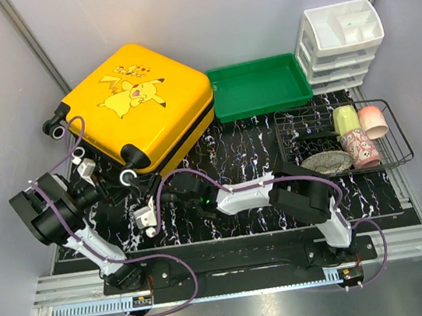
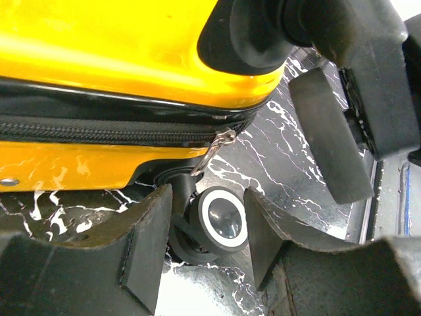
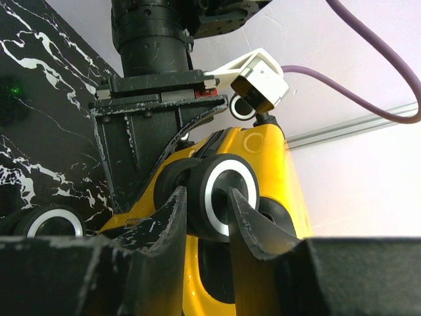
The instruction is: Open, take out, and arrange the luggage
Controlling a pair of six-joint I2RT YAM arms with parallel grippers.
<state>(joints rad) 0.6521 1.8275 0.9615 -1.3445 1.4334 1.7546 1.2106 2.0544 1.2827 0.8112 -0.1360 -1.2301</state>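
The yellow Pikachu luggage (image 1: 140, 97) lies flat and zipped shut at the back left. In the left wrist view its black zipper (image 2: 99, 130) runs along the side, with the metal pull (image 2: 220, 141) hanging at the corner. My left gripper (image 2: 207, 197) is open, one finger on each side of a lower black-and-white wheel (image 2: 220, 220); in the top view it (image 1: 105, 190) is at the case's near corner. My right gripper (image 3: 206, 193) is part open at another corner wheel (image 3: 223, 187), which shows in the top view (image 1: 129, 177).
A green plastic tray (image 1: 260, 84) stands right of the case. A white drawer organiser (image 1: 343, 37) is at the back right. A black wire basket (image 1: 399, 155) holds cups and a dish at the right. Grey walls close in on both sides.
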